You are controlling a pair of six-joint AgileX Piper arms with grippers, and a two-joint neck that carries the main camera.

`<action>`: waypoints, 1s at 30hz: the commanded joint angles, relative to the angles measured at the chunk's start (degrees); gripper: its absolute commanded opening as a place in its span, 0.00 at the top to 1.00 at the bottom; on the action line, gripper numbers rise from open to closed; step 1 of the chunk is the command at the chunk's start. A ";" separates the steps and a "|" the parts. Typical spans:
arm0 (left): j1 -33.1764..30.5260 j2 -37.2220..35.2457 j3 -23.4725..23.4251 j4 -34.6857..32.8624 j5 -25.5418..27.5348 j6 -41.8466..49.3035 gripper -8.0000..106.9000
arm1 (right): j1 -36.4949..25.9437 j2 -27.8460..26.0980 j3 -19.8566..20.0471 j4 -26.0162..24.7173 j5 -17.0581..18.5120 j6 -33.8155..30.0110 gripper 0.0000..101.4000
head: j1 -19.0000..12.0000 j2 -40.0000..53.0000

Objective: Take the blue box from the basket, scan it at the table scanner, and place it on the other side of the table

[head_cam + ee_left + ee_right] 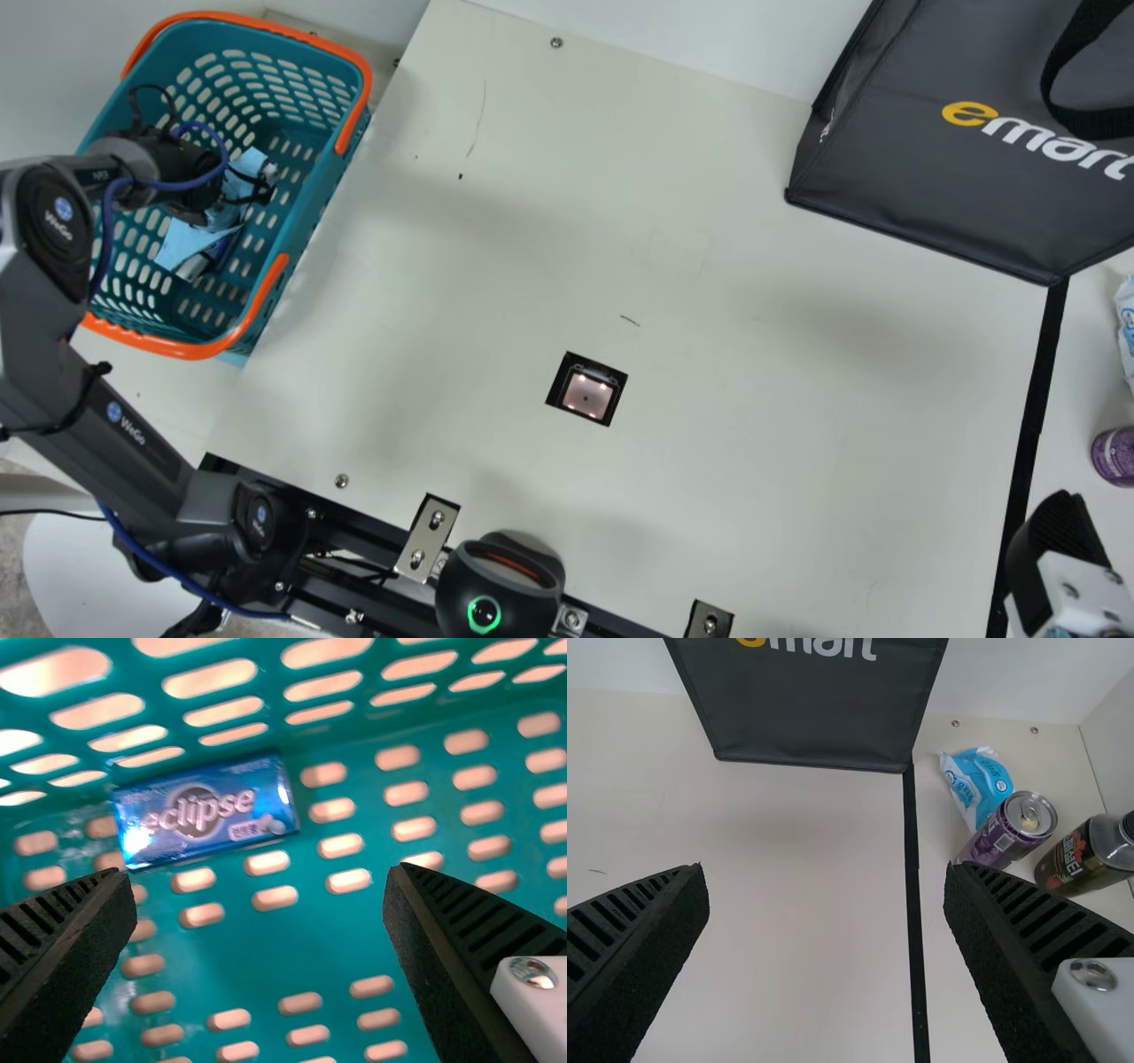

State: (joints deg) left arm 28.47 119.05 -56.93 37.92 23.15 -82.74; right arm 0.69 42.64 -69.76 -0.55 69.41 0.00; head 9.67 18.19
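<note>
My left gripper (pixel 199 252) reaches down inside the teal basket (pixel 306 226) in the main view. In the left wrist view, the blue box (pixel 205 809) lies against the basket's perforated surface (pixel 337 930), beyond the left gripper (pixel 257 877), whose fingers are open with nothing between them. At the main view's lower right corner is my right gripper (pixel 1054 532); its own wrist view shows the right gripper (pixel 824 873) open and holding nothing. The table scanner (pixel 586 394) is set into the middle of the table (pixel 753 372).
A dark bag (pixel 930 177) stands at the back right. Past the black tape line (pixel 1032 416) are a purple can (pixel 1010 828), a blue-white packet (pixel 977 784) and a dark bottle (pixel 1085 855). A round black device (pixel 500 589) sits at the front edge.
</note>
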 commanded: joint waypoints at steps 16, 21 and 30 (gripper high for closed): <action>-1.31 1.17 3.15 23.48 1.16 -32.26 0.15 | 0.00 0.00 0.00 0.00 0.00 0.00 0.06 | -1.75 0.23; -1.23 1.61 2.48 27.08 2.01 -37.27 0.15 | 0.00 0.00 0.00 0.00 0.00 0.00 0.06 | -1.75 0.23; -0.08 2.94 -0.30 26.22 4.06 -37.27 0.15 | 0.00 0.00 0.00 0.00 0.00 0.00 0.06 | -1.75 0.23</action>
State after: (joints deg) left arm 28.32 121.76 -57.05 64.26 27.16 -119.94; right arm 0.69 42.64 -69.76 -0.60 69.41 0.00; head 9.67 18.28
